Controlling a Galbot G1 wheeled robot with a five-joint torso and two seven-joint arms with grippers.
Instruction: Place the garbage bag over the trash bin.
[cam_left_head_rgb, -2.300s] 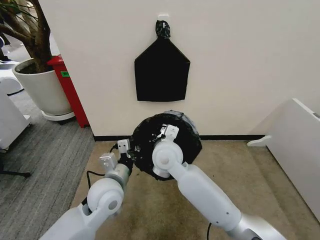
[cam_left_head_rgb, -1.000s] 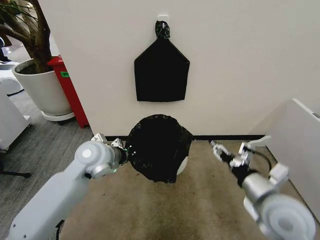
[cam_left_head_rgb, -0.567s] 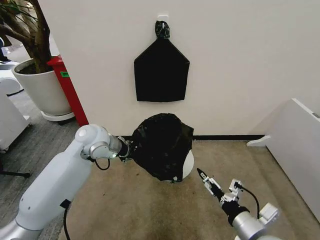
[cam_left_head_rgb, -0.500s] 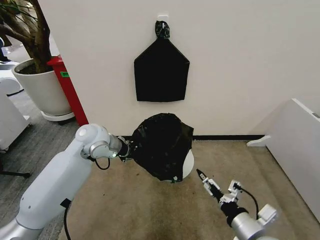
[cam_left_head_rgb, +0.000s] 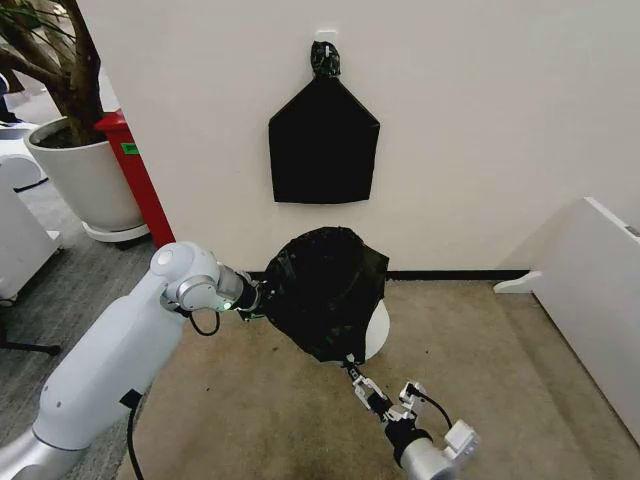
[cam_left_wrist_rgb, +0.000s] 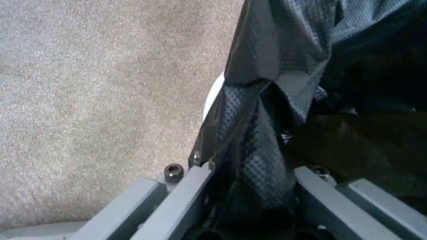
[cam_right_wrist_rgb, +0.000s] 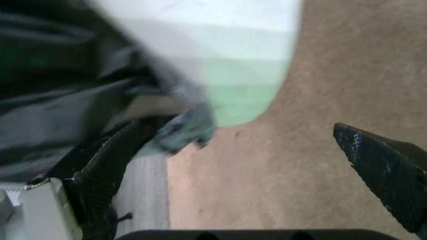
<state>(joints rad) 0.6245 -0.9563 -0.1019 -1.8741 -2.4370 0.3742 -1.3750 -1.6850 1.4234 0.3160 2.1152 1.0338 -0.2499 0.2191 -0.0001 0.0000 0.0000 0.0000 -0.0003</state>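
Note:
The glossy black garbage bag (cam_left_head_rgb: 322, 288) is draped over the tilted trash bin (cam_left_head_rgb: 378, 330), whose cream wall shows as a sliver at the bag's lower right. My left gripper (cam_left_head_rgb: 252, 298) is shut on a bunched fold of the bag (cam_left_wrist_rgb: 263, 150) at its left side, with the bin's pale rim (cam_left_wrist_rgb: 212, 97) just beyond. My right gripper (cam_left_head_rgb: 380, 390) hangs low over the carpet just below the bag's bottom edge. It is open, and its fingers (cam_right_wrist_rgb: 100, 175) stand wide apart facing the bin's greenish base (cam_right_wrist_rgb: 233, 85) and the bag's loose hem (cam_right_wrist_rgb: 67, 100).
A flat matte black bag (cam_left_head_rgb: 323, 145) hangs on the wall above. A large white plant pot (cam_left_head_rgb: 85, 175) and a red stand (cam_left_head_rgb: 140, 180) sit at the left, and a white panel (cam_left_head_rgb: 590, 290) leans at the right. Beige carpet (cam_left_head_rgb: 250, 410) lies open in front.
My right gripper has swung left and lower, from the right side of the carpet to just under the bag's bottom edge. The left gripper keeps its hold on the bag.

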